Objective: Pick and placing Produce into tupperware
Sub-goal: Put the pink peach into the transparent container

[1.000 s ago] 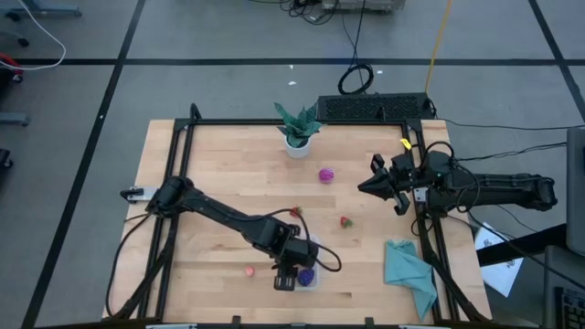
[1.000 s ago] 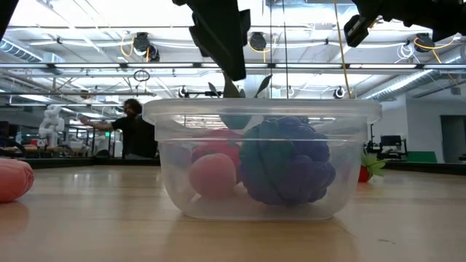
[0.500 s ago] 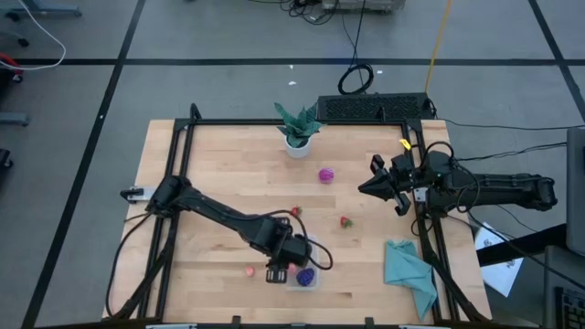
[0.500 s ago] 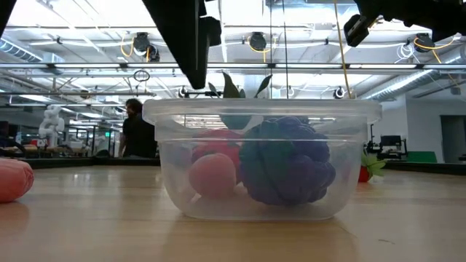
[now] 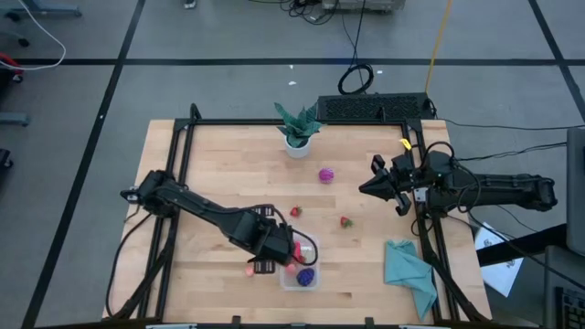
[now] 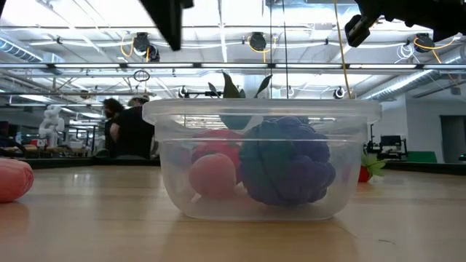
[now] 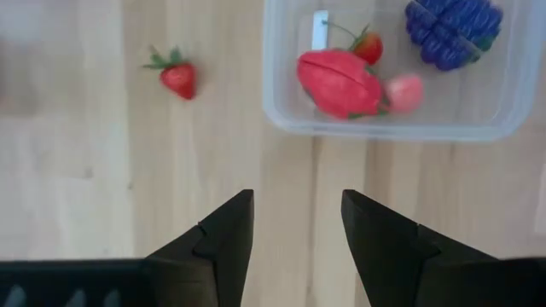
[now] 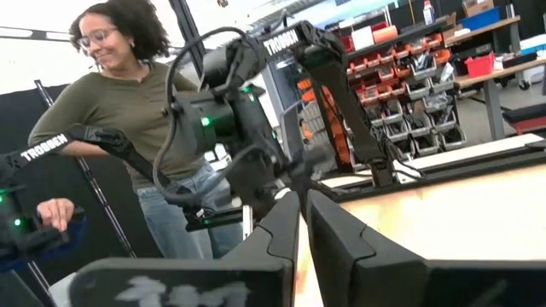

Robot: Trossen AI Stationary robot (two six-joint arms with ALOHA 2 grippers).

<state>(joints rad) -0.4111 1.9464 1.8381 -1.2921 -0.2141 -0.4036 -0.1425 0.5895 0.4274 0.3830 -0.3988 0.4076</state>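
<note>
Clear tupperware (image 5: 301, 277) near the front edge of the tabletop (image 5: 228, 164), holding a dark purple berry (image 7: 453, 31), a red fruit (image 7: 339, 82), a small strawberry (image 7: 368, 47) and a pinkish piece (image 7: 403, 90); in the low view its wall blurs the contents. Left tool (image 5: 263, 266) hangs just beside the container, fingers (image 7: 226, 239) apart and empty. A pinkish fruit (image 5: 249, 270) lies beside it, partly cut off in the low view. Farther back, two loose strawberries (image 5: 295, 211) (image 5: 345, 221), then a magenta fruit (image 5: 325, 175). Teal cloth (image 5: 409, 272) at the right edge; potted plant (image 5: 297, 126) at the rear. Right tool (image 5: 363, 188) waits at the right side, fingers together. A person (image 8: 136, 111) stands beyond.
</note>
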